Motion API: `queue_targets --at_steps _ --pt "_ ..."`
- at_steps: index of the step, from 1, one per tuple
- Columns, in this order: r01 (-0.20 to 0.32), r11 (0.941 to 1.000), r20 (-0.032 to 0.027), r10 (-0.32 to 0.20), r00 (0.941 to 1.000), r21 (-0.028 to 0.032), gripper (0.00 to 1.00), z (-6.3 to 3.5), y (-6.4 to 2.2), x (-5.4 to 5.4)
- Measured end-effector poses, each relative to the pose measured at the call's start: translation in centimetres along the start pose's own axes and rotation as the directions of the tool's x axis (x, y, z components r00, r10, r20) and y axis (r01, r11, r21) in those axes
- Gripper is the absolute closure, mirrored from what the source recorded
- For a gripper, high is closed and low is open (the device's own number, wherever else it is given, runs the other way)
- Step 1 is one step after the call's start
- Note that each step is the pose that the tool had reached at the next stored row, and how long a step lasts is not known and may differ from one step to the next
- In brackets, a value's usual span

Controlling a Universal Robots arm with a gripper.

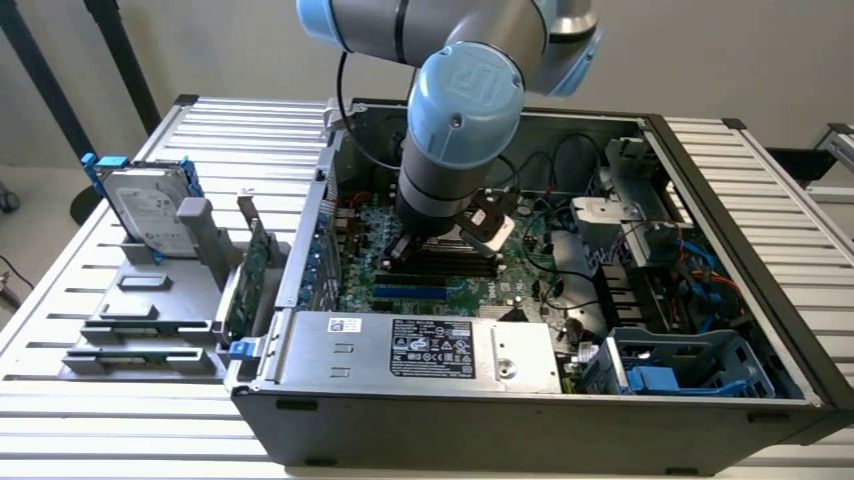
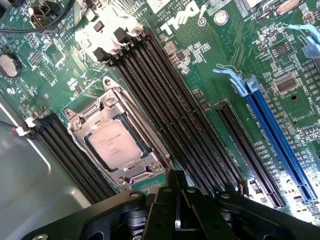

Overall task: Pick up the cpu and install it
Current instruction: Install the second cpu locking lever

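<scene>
Black tool (image 2: 177, 212) parts sit closest to us in the wrist view, the fingers (image 2: 170, 200) pressed together with nothing between them. Just beyond the tips we see the cpu (image 2: 116, 144), its dull silver top facing up, lying flat inside the socket (image 2: 131, 170), which frames it on all sides with a metal frame. The tool is close to the socket's edge but apart from the cpu.

Black memory slots (image 2: 170, 100) run alongside the socket on one side, and a shorter bank of black slots (image 2: 65, 150) lies on its other side. Further out on the green board (image 2: 225, 60) we see a long blue slot (image 2: 280, 140) and a shorter black one (image 2: 245, 145) beside it.

From the exterior view, the arm (image 1: 454, 120) reaches down into the open case (image 1: 534, 410), its wrist over the middle of the board. A silver power supply (image 1: 414, 350) sits along the case's near wall, and a blue drive cage (image 1: 681, 370) fills the corner at the exterior view's right. The case stands on a slatted worktop (image 1: 80, 300). At the exterior view's left, outside the case, a grey rack (image 1: 174, 290) holds a hard drive (image 1: 140, 215) upright in blue brackets, and a green card (image 1: 247, 280) stands on edge just beside the case wall.
</scene>
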State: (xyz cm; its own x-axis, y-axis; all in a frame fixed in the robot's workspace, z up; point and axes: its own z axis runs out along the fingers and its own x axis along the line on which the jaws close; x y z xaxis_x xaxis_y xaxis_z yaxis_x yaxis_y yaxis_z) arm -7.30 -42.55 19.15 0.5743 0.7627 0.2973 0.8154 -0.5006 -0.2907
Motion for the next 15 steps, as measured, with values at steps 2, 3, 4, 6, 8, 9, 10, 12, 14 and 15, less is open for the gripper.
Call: queue_targets --at_steps 2,3,4,6,8,9,10,12,14,15 --pt "0.001 1.0 0.0005 -0.001 1.0 0.0005 0.89 0.07 -0.05 0.01" --pt "0.002 1.0 0.0007 -0.002 1.0 0.0007 0.89 0.11 -0.08 0.02" --pt "0.003 1.0 0.0009 -0.003 1.0 0.001 0.89 0.15 -0.1 0.03" --pt "0.004 1.0 0.0015 -0.004 1.0 0.0015 0.89 0.2 -0.12 0.04" --pt "0.006 1.0 0.0021 -0.006 1.0 0.0019 0.89 0.26 -0.14 0.03" --pt "0.007 1.0 0.0025 -0.007 1.0 0.0021 0.89 0.28 -0.13 0.03" --pt "0.007 1.0 0.0029 -0.007 1.0 0.0021 0.89 0.31 -0.14 0.02" --pt "0.009 1.0 0.0045 -0.009 1.0 0.0018 0.89 0.36 -0.14 0.01" --pt "0.01 1.0 0.0056 -0.01 0.9999 0.0013 0.89 0.43 -0.16 0.03" --pt "0.01 0.9999 0.0063 -0.01 0.9999 0.0015 0.89 0.45 -0.18 0.05"
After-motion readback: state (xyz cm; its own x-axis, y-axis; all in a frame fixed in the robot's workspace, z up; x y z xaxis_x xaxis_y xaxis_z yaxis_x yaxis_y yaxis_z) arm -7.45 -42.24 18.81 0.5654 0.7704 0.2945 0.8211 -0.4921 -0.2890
